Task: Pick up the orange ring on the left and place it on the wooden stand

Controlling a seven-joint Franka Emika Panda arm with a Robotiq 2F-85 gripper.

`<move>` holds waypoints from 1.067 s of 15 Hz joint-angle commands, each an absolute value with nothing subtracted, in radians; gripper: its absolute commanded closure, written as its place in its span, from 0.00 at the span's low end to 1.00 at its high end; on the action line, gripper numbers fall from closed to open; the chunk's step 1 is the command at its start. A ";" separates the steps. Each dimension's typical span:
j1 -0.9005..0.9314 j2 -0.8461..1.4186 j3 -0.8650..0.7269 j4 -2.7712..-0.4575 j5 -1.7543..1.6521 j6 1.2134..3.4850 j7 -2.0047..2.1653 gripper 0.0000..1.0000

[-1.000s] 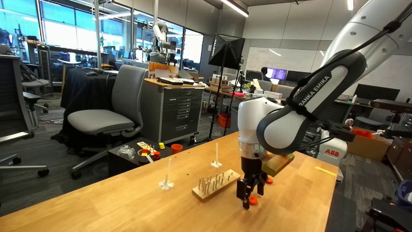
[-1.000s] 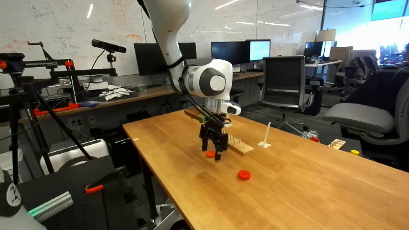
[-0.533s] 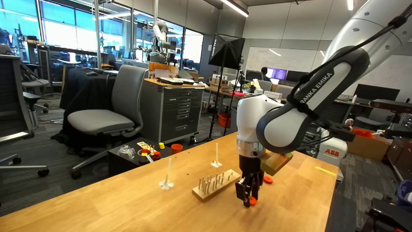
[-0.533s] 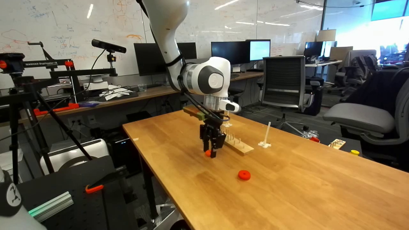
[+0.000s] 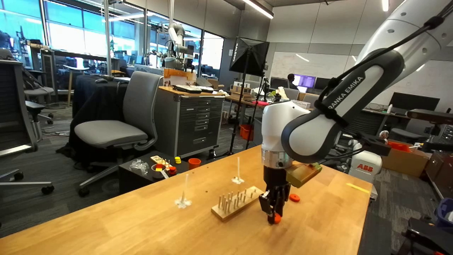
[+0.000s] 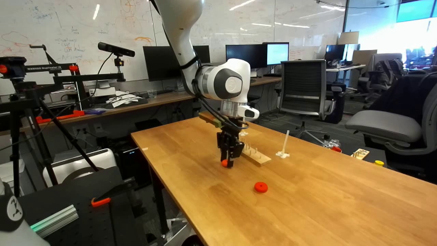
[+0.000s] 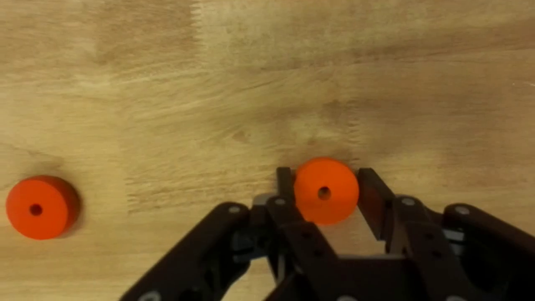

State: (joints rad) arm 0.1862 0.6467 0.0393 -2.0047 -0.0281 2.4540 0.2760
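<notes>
The orange ring is clasped between the fingertips of my gripper (image 7: 326, 186). From above, the wrist view shows its round face and small centre hole, with a finger pad (image 7: 372, 200) on one side and the opposite finger beyond. My gripper (image 6: 227, 161) is low over the table; whether the ring is clear of the wood is hard to tell. A like orange ring (image 6: 261, 187) lies flat on the table, at the left of the wrist view. The wooden stand (image 5: 244, 206), a pegged pale block, sits beside the gripper in both exterior views, partly hidden by it (image 6: 260, 159).
Two thin pale posts rise from taped bases beyond the stand: a nearer post (image 5: 185, 189) and a farther post (image 5: 238, 170). Past the table edge, a low black surface (image 5: 131, 179) carries cups, a pegged board and yellow rings.
The jaws have come together from wide apart and now grip the ring. Over the last half second the gripper and ring have barely moved. The other ring and the stand are unmoved.
</notes>
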 commanded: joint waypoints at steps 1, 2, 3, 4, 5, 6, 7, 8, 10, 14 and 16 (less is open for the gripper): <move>0.125 0.572 0.076 -2.013 0.056 2.424 0.202 0.82; 0.113 0.556 0.082 -2.013 0.078 2.426 0.190 0.82; 0.102 0.538 0.085 -2.011 0.098 2.425 0.180 0.82; 0.094 0.526 0.087 -2.006 0.115 2.425 0.175 0.82; 0.091 0.517 0.087 -1.998 0.127 2.423 0.174 0.82; 0.089 0.510 0.085 -1.990 0.137 2.423 0.178 0.82; 0.091 0.507 0.080 -1.978 0.144 2.421 0.189 0.82; 0.092 0.507 0.077 -1.964 0.148 2.414 0.197 0.82; 0.097 0.514 0.070 -1.937 0.151 2.402 0.212 0.82; 0.112 0.542 0.060 -1.883 0.142 2.383 0.249 0.82; 0.117 0.558 0.056 -1.857 0.139 2.371 0.271 0.82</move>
